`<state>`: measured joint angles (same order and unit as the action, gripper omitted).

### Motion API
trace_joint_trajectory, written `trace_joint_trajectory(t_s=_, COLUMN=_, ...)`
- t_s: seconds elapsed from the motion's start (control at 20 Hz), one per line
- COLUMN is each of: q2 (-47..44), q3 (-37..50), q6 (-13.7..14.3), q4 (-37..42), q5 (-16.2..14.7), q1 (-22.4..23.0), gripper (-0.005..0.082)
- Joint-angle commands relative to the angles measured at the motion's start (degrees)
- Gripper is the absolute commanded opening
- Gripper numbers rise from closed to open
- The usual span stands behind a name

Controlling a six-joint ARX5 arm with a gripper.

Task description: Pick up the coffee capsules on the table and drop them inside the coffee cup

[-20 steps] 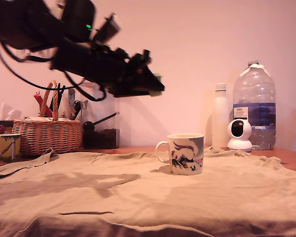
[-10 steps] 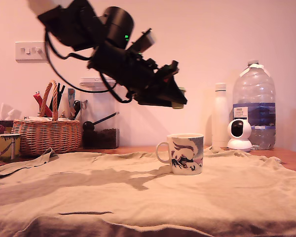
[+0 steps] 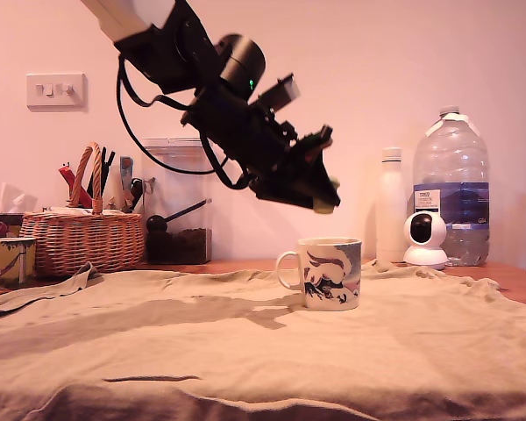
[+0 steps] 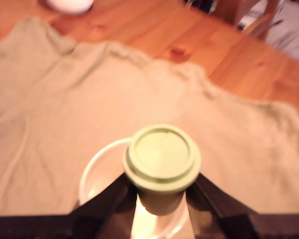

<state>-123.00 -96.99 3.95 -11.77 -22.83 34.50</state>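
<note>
- We see the wide reddish-brown wooden bench (image 3: 508, 279), and most of it is covered by a wrinkled tan cloth (image 3: 245, 351) that lies flat across the front of the exterior view.
- Above the cloth, the black robot arm (image 3: 219, 96) with its looping cables reaches down from the upper part of the exterior view's left toward the middle.
- At the back, on the exterior view's right, a large clear plastic water bottle (image 3: 451, 189) stands behind a small white round camera (image 3: 425, 239), and a slim white bottle (image 3: 392, 206) stands just beside them.
- On the exterior view's left we see a woven wicker basket (image 3: 83, 237) with a loop handle, and near it a clear storage jar (image 3: 177, 202) with dark contents.
- The white ceramic coffee cup (image 3: 331, 274) with a loop handle and a dark blue, black and pink drawing stands upright on the cloth, near the middle.
- The black end effector (image 3: 326, 195) hangs above the cup, tilted downward, not touching it.
- Its two dark fingers (image 4: 209, 196) are closed on the small pale green tapered coffee capsule (image 4: 162, 162), held by its body.
- In the wrist view the capsule's rimmed round face is toward the camera, and the white rim of the cup shows directly behind it.
</note>
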Motion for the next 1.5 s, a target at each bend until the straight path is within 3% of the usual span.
trace_joint_trajectory(t_s=0.0, q2=-2.3, q3=-1.2, q6=1.2, q4=-1.3, q5=0.5, q1=0.3, gripper=0.0133)
trace_joint_trajectory(t_s=0.7, q2=-3.0, q3=-1.8, q6=2.5, q4=-3.8, q5=0.9, q1=0.4, gripper=0.0134)
trace_joint_trajectory(t_s=0.75, q2=-3.0, q3=-1.8, q6=2.5, q4=-3.9, q5=0.9, q1=0.4, gripper=0.0160)
trace_joint_trajectory(t_s=0.9, q2=-3.0, q3=-1.8, q6=2.5, q4=-4.3, q5=0.9, q1=0.4, gripper=0.0363)
trace_joint_trajectory(t_s=1.1, q2=-3.0, q3=-1.8, q6=2.5, q4=-5.0, q5=0.9, q1=0.4, gripper=0.0503)
trace_joint_trajectory(t_s=1.45, q2=-3.0, q3=-2.1, q6=2.5, q4=-6.1, q5=0.8, q1=0.4, gripper=0.0501)
